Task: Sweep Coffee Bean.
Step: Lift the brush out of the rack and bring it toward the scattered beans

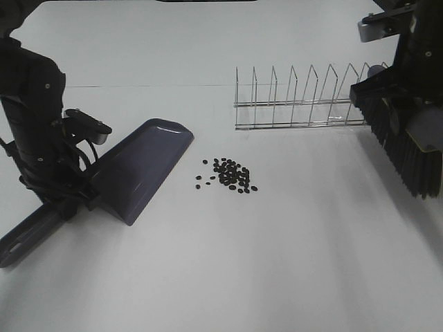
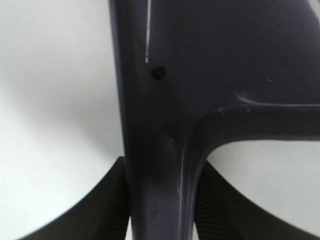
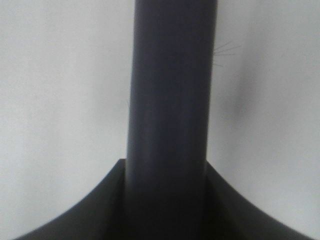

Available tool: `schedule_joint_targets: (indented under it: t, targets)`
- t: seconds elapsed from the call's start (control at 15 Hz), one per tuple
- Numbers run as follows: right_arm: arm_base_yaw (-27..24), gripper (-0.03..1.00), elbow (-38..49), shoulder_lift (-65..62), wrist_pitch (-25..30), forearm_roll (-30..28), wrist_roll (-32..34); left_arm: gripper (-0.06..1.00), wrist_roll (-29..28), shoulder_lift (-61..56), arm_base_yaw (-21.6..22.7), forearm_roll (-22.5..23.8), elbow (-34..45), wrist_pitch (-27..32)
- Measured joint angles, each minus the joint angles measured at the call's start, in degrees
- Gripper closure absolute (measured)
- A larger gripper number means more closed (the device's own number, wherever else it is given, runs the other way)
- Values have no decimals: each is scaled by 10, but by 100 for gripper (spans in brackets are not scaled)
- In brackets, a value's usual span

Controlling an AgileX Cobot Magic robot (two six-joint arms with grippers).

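Note:
The coffee beans (image 1: 230,175) lie in a loose dark cluster on the white table, mid-view. A dark purple dustpan (image 1: 142,166) rests tilted to their left, its mouth toward them. My left gripper (image 1: 69,197) is shut on the dustpan's handle (image 2: 160,190), seen close up in the left wrist view. A brush with black bristles (image 1: 405,149) hangs at the far right, above the table. My right gripper (image 3: 167,200) is shut on the brush handle (image 3: 172,100); the beans are out of both wrist views.
A wire dish rack (image 1: 304,100) stands behind the beans, its right end close to the brush. The dustpan handle's end (image 1: 21,242) reaches toward the front left edge. The white table (image 1: 277,263) stretches in front of the beans.

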Motion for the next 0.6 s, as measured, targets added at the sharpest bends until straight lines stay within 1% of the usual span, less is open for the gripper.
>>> schedule_joint_targets:
  t: [0.07, 0.13, 0.33, 0.47, 0.6]
  targets:
    - [36, 63, -14, 37, 3, -14, 12, 63, -3, 22, -18, 0, -29, 26]
    - [45, 63, -28, 62, 8, -14, 14, 63, -5, 29, -26, 0, -41, 35]
    - [49, 63, -77, 115, 28, 6, 13, 63, -6, 32, -39, -1, -44, 36]
    - [49, 63, -117, 151, 35, 33, -2, 63, -6, 32, -41, -6, -45, 36]
    - [62, 63, -152, 182, 37, 50, -15, 63, -6, 32, -41, -11, -45, 36]
